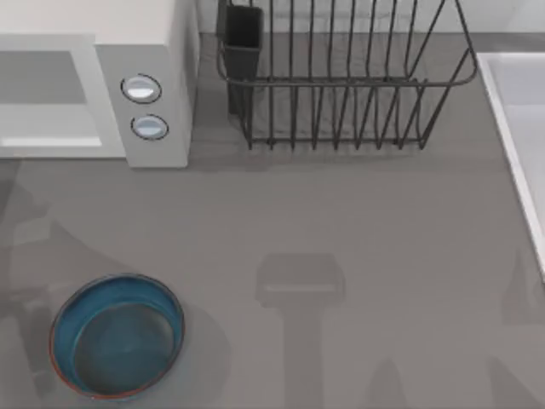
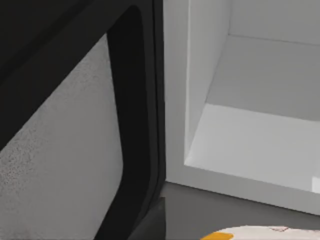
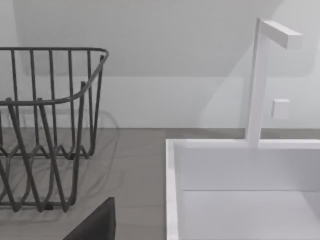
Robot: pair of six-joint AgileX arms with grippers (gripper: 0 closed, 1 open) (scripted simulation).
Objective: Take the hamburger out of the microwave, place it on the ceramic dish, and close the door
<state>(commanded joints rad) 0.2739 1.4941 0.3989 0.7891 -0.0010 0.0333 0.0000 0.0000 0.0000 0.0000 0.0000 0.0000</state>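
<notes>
The microwave (image 1: 94, 85) is sitting at the table's far left, white-grey and boxy, with two round silver-rimmed knobs stacked on its front panel. Its door (image 1: 47, 94), a black frame around a grey window, is swung open at the left side of the microwave. Through my left wrist camera, the hamburger (image 2: 260, 233) is peeking in as a white wrapper with an orange patch, just outside the microwave's white opening. The ceramic dish (image 1: 117, 335), teal inside with a reddish-brown rim, is resting upright in front of the microwave, well apart from it.

A grey table (image 1: 358, 239) holds a dark wire rack (image 1: 341, 85) beside a white sink (image 3: 240, 200) and faucet (image 3: 260, 75).
</notes>
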